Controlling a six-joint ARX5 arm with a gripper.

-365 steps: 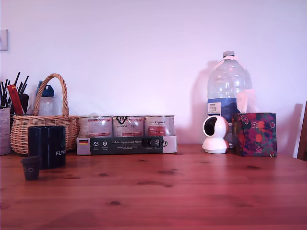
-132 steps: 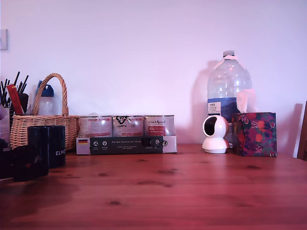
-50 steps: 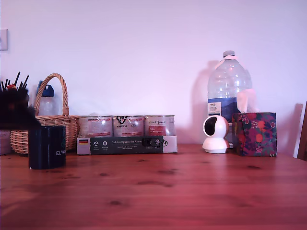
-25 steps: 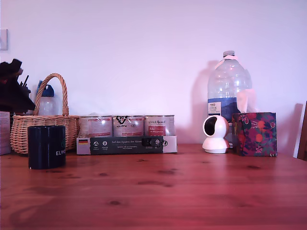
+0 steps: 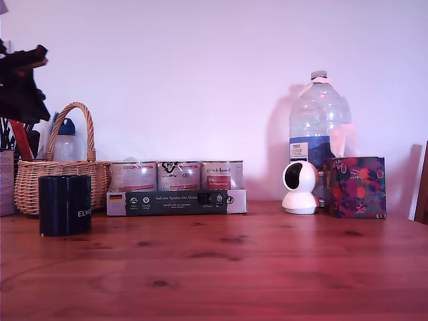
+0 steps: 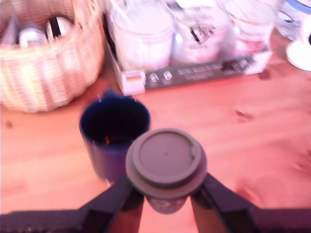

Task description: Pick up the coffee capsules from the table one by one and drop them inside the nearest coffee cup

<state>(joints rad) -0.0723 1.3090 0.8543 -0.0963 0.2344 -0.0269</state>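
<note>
Reddish-brown planked table (image 5: 267, 267), carrying, along its far edge in the exterior view, a large water bottle (image 5: 319, 127), a wicker basket (image 5: 61, 177), a tray of three jars (image 5: 177, 189), a patterned box (image 5: 354, 187) and a small white camera (image 5: 299, 187). The dark coffee cup (image 5: 65, 204) stands in front of the basket at the exterior view's left, upright and open-mouthed; the wrist view shows its interior (image 6: 114, 120) as dark, with its contents not discernible. The gripper (image 6: 166, 194) is raised high above the table at the exterior view's upper left, above the level of the basket handle. Its two dark fingers (image 6: 114, 196) are closed against the sides of one coffee capsule (image 6: 166, 162), whose flat grey lid faces the wrist camera and whose dark body hangs between the jaws.

Step in hand: transport of the held capsule to the cup. In the wrist view the capsule overlaps the near rim of the cup but does not appear centred over its mouth. The next move therefore calls for aligning the capsule over the opening, lowering toward the rim, and parting the fingers so that it falls inside. No other capsule is visible on the table in either view.
</note>
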